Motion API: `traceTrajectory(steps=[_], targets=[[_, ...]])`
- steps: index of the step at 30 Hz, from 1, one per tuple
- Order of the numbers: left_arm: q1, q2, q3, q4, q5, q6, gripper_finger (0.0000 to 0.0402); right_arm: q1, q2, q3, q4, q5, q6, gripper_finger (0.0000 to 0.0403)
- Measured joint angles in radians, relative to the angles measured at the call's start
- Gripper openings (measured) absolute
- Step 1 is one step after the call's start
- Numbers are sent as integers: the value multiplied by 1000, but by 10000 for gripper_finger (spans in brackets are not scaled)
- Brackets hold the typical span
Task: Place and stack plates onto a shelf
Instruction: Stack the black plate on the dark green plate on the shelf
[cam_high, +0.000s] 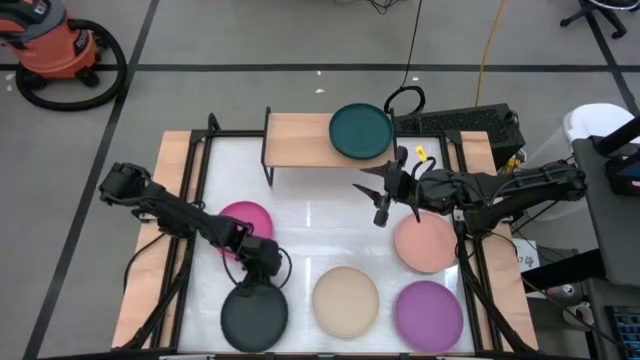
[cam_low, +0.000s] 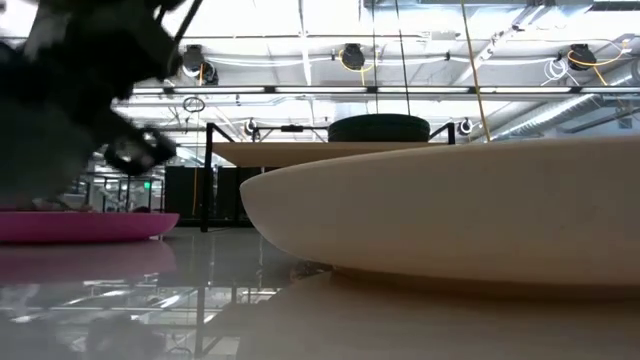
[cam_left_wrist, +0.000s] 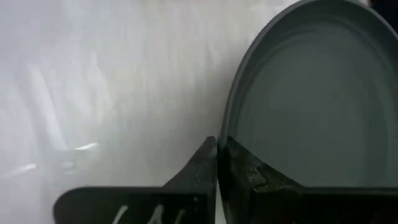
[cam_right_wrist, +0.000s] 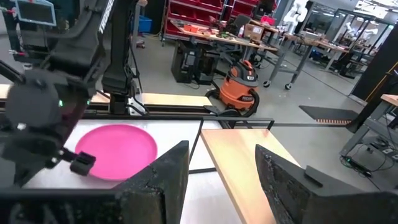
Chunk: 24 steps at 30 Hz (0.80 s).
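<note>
A charcoal plate (cam_high: 254, 314) is held just above the table's near left. My left gripper (cam_high: 263, 272) is shut on its far rim, which the left wrist view (cam_left_wrist: 217, 146) also shows. My right gripper (cam_high: 381, 203) is open and empty above the table, just in front of the shelf (cam_high: 300, 140). A dark teal plate (cam_high: 361, 131) rests flat on the shelf's right end. Magenta (cam_high: 245, 222), salmon pink (cam_high: 427, 241), beige (cam_high: 345, 300) and purple (cam_high: 429, 314) plates lie flat on the table. In the right wrist view the open fingers (cam_right_wrist: 168, 180) frame the shelf board (cam_right_wrist: 239, 165). My left gripper pinches the charcoal plate's far rim (cam_left_wrist: 224, 127), with one finger (cam_left_wrist: 245, 171) inside the plate and one finger (cam_left_wrist: 202, 171) outside it. The fingers come from above, slanting toward the near edge. The plate is lifted off the table.
The magenta plate lies close behind my left gripper, partly under the arm. In the low view the beige plate (cam_low: 450, 220) fills the foreground and the teal plate (cam_low: 378, 128) sits on the shelf (cam_low: 300, 152). Black frame rails (cam_high: 195, 200) run along the table's sides.
</note>
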Motion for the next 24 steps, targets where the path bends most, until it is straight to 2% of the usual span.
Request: traceTrajectory(steps=[6,13,20,24], targets=[[30,-8,216,-219,-145,23,11,0,0,0,23,2,0,167],[143,-7,469,-435,-415,25,11,14,-14,0,31,3,-28,167],[373,-7,623,-447,-418,112,11,83,-104,0,31,3,-52,167],[521,-5,671,-366,-386,141,11,125,-177,0,28,3,-52,167]])
